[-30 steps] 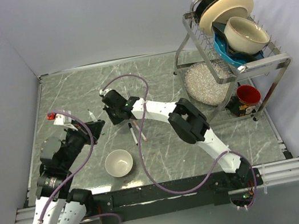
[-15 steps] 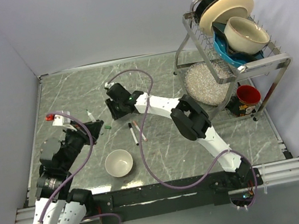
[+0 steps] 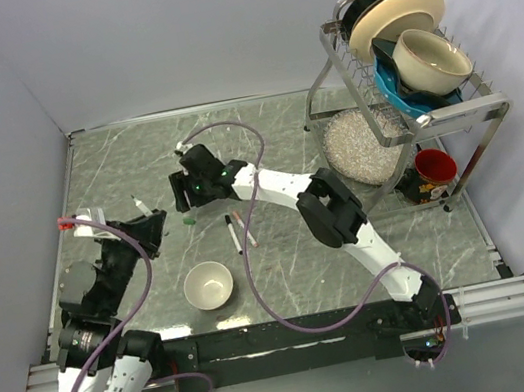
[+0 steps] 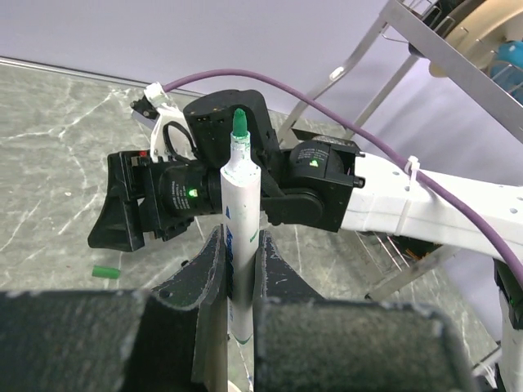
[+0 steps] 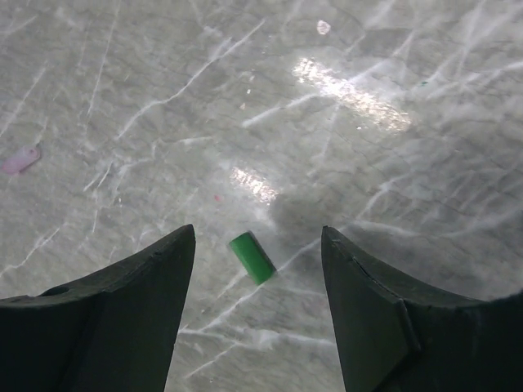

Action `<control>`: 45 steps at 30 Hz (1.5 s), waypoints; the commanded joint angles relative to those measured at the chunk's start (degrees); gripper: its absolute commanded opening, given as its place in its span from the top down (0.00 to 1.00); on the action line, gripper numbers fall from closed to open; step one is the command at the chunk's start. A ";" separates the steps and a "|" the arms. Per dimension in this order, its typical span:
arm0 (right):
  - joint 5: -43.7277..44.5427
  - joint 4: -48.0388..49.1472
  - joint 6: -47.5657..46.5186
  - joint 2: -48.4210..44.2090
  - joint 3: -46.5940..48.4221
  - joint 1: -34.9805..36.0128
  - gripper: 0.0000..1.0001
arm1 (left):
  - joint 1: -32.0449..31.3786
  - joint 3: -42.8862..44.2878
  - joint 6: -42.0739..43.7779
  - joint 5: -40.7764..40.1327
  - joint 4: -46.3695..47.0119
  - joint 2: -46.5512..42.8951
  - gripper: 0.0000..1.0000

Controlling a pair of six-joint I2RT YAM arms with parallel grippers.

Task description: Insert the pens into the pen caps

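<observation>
Left wrist view shows the left gripper shut tight on the green pen. The pen sits right between the two fingers. It stands straight up in this view, and its long side runs up and down. Its green tip is at the top, well past the fingers. The bottom part of the pen goes down between the fingers and is still in view.

In the top view, the green pen sticks out of the left gripper. It points toward the far side of the table and a little to the left.

The green cap lies on its side on the table. In the right wrist view it is between the two fingers of the right gripper, but it touches neither one. The fingers are spread wide and hold nothing. The cap is slanted, from the upper left to the lower right.

From above, the green cap lies between the two grippers, just beside the right gripper. It is apart from the pen tip.

Two other pens lie flat, side by side, near a white bowl.
</observation>
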 commanded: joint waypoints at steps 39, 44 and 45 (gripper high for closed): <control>-12.35 -1.22 -10.72 2.25 -0.04 4.49 0.41 | -0.03 0.44 -0.06 -2.50 0.45 -0.26 0.99; -9.01 0.53 -10.90 -1.01 -7.34 4.23 0.42 | 0.06 0.44 -0.23 -2.41 0.45 -0.35 0.99; -8.66 0.53 -10.55 -1.88 -7.87 4.31 0.43 | -0.03 0.44 -0.32 -2.41 0.37 -0.35 0.99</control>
